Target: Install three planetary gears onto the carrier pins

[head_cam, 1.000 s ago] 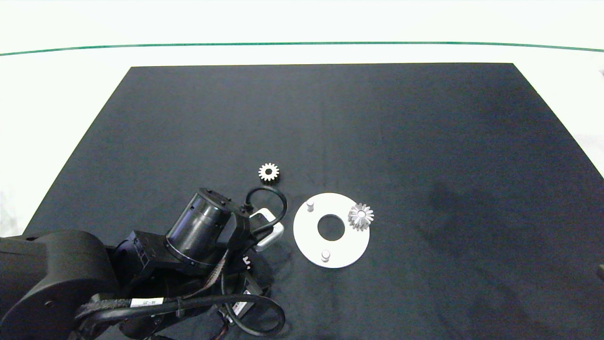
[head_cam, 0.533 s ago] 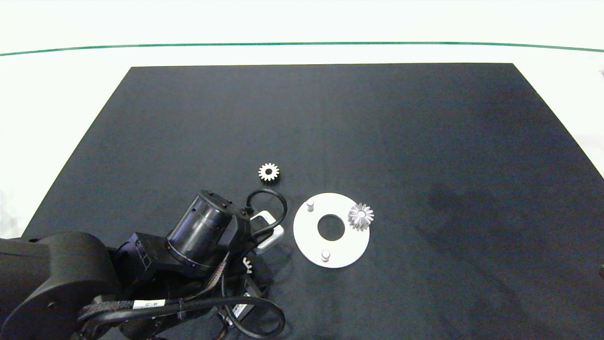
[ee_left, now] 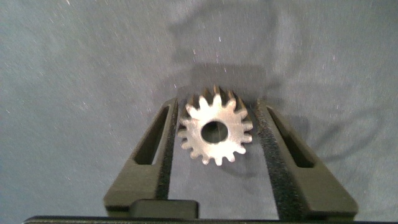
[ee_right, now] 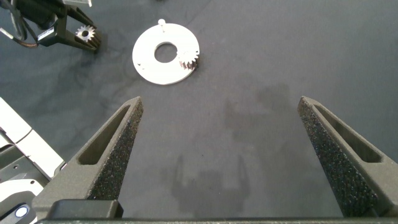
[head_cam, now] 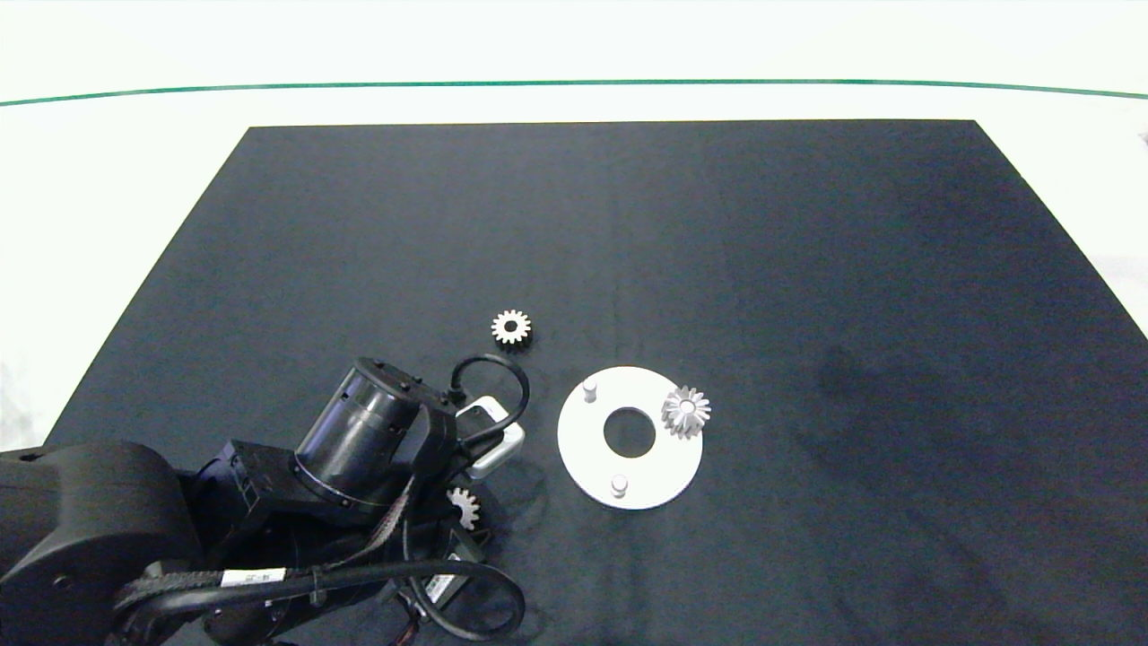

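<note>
Left gripper (ee_left: 214,134) low over mat (head_cam: 807,269), just left of disc (head_cam: 592,458); fingers (ee_left: 155,143) clamped on gear (ee_left: 214,132) by its teeth. One gear (head_cam: 686,411) already seated on a pin at disc's right edge. Third gear (head_cam: 511,327) loose on mat, beyond disc. Two pins (head_cam: 589,389) bare. Right gripper (ee_right: 227,155) parked well clear, fingers spread wide, empty.

Risks:
- Slip or rotation of gear: grip on tooth tips only.
- Jam at pin: bore tilted or off-centre during descent.
- Disc shift: unfixed on mat, side load from misaligned gear.
- Clash with seated gear when approaching neighbouring pin.
</note>
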{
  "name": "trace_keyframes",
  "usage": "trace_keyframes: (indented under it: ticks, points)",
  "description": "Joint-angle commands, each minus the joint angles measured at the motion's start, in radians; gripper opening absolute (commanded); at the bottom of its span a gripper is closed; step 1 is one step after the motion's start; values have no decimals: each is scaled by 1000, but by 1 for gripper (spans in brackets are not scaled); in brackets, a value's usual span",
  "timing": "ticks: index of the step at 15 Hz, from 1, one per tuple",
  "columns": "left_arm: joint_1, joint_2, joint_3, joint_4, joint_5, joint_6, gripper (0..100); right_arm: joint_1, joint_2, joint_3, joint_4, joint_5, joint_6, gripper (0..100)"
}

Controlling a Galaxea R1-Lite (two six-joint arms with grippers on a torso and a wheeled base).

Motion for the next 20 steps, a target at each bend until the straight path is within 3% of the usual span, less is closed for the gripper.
trace_keyframes:
  ticks: [1,10,13,17,20]
  points:
    - [0,-8,15,-1,1,0,41,1,-2,0,2,-1,-2,100]
    - [0,-11,13,-1,1,-1,23,1,-3,0,2,-2,-2,100]
    - [-26,-16,-53,19,1,-17,19,1,-6,0,2,-2,-3,100]
    - [-126,7,-168,104,3,-29,19,1,-16,-2,2,-2,-5,100]
    - [-172,79,-272,131,3,-26,19,1,-23,-2,2,-2,-30,100]
